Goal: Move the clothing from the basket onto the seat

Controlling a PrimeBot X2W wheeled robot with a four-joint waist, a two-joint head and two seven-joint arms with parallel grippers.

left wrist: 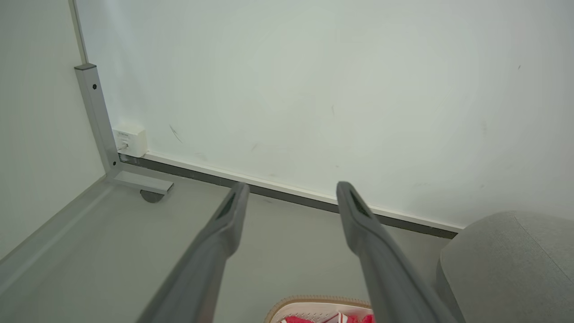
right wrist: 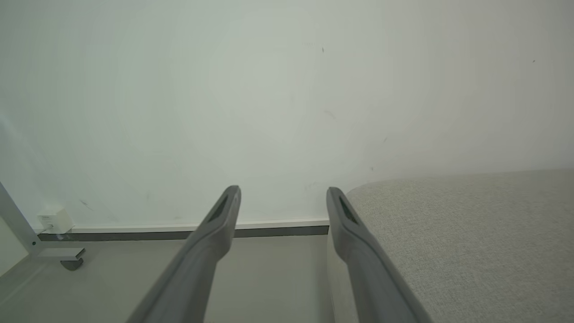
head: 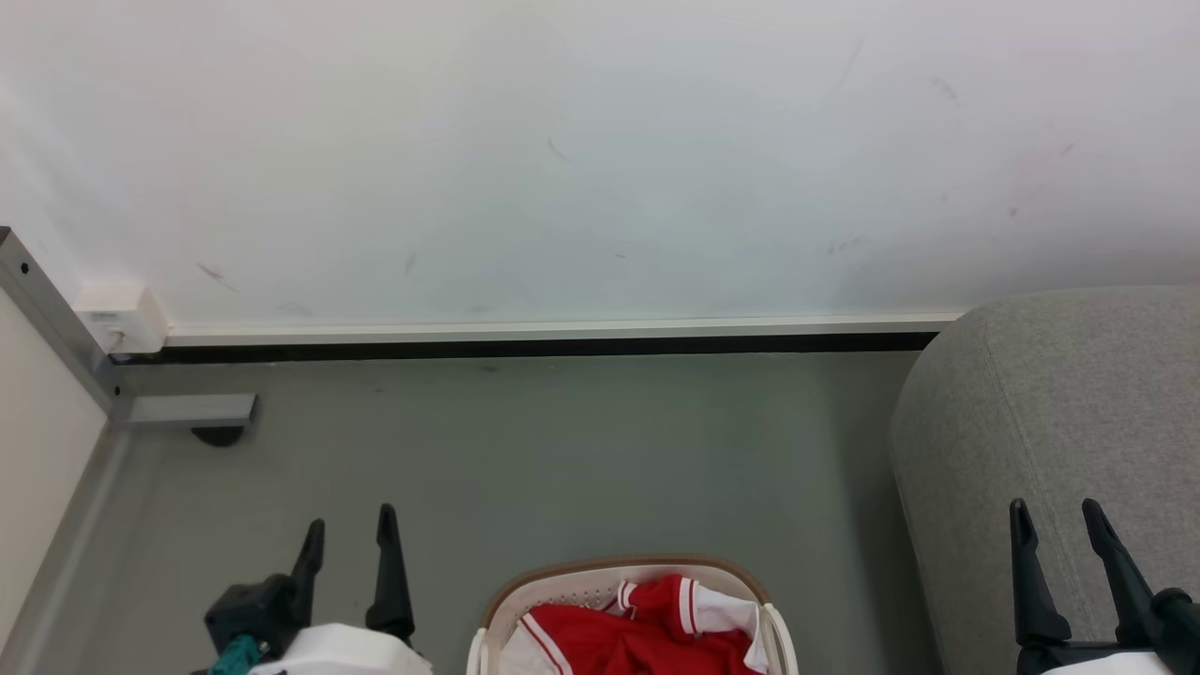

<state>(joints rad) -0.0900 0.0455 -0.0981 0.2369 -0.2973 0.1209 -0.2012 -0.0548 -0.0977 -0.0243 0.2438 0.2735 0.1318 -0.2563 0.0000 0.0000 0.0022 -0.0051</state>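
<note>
My left claw (head: 351, 518) released, empty, above floor (head: 562, 450), left of basket (head: 553, 575). My right claw (head: 1055, 507) released, empty, over seat (head: 1059, 403) edge. Red-white clothing (head: 623, 637) lies in basket, between my claws. Seat right of basket, near, not touching. Wall (head: 562, 169) ahead.

1. We see the basket (head: 619, 566) cut off by the head view's bottom edge, its near part out of frame.
2. The clothing (head: 647, 637) runs off the same edge, so we cannot count the garments.
3. The seat (head: 1059, 403) is cut by the right and bottom edges.
4. The marking on the wall box (head: 122, 317) is too small for us to read.
5. A teal bit (head: 234, 653) by the left gripper (head: 352, 517) is too small for us to name.
</note>
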